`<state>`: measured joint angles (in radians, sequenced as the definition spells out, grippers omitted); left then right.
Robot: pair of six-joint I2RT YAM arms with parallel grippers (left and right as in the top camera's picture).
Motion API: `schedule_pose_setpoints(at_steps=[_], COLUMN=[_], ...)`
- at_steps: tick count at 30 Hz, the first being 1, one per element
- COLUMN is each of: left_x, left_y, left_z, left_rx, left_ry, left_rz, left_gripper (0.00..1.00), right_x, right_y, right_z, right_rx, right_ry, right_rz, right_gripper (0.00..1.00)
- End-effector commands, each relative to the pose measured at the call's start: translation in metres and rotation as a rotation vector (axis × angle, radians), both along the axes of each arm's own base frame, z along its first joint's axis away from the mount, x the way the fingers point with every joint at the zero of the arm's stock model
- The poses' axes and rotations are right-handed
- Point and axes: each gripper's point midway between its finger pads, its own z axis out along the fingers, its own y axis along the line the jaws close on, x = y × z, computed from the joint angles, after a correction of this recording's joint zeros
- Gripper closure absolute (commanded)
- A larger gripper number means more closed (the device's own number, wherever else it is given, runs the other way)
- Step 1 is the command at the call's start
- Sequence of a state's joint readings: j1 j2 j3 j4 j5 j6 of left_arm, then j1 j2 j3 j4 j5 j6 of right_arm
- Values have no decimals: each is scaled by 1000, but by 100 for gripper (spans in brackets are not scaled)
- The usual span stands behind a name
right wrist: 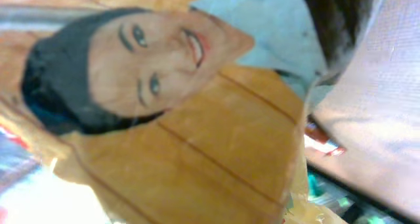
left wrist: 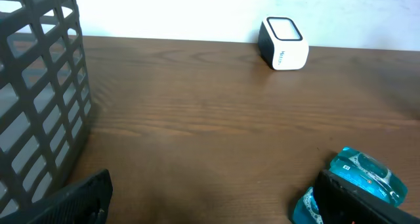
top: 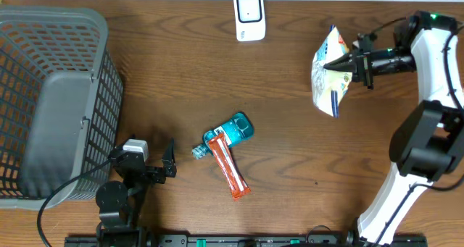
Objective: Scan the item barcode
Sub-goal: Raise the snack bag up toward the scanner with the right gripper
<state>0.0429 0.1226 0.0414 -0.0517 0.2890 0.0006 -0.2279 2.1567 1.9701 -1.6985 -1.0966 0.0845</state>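
The basket [top: 107,95] sits left, scanner [top: 249,17] behind, bottle [top: 232,130] central, bag [top: 330,69] right.

Table [top: 290,167]: dark wood grain, matt. Basket [top: 101,95]: grey plastic mesh. Scanner [top: 249,15]: white glossy plastic. Bag [top: 325,80]: shiny crinkly film w/ print.

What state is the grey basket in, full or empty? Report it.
Empty. From overhead, the grey basket shows only its bare floor; nothing lies inside it.

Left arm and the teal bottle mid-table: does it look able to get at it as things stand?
Probably yes. The left claw stands open and has the teal bottle off to its right, with nothing between them. The orange packet lies against the bottle, so a grab may catch that too.
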Motion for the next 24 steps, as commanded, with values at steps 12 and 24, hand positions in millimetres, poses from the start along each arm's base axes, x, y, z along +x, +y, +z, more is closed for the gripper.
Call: schedule_pose_setpoints(at_steps=[12,24], left_x=[-2,-2], left_y=[-1,-1], left_z=[-16,-16], left_rx=[3,3], left_ry=[36,36], left_rz=[-7,-7], left_gripper=[2,2], right_x=[17,124], right_y=[-58,27], right_z=[-1,17], right_rx=[-617,-619], right_ry=[123,-153], right_rz=[-373,-668], right_gripper=[99,99])
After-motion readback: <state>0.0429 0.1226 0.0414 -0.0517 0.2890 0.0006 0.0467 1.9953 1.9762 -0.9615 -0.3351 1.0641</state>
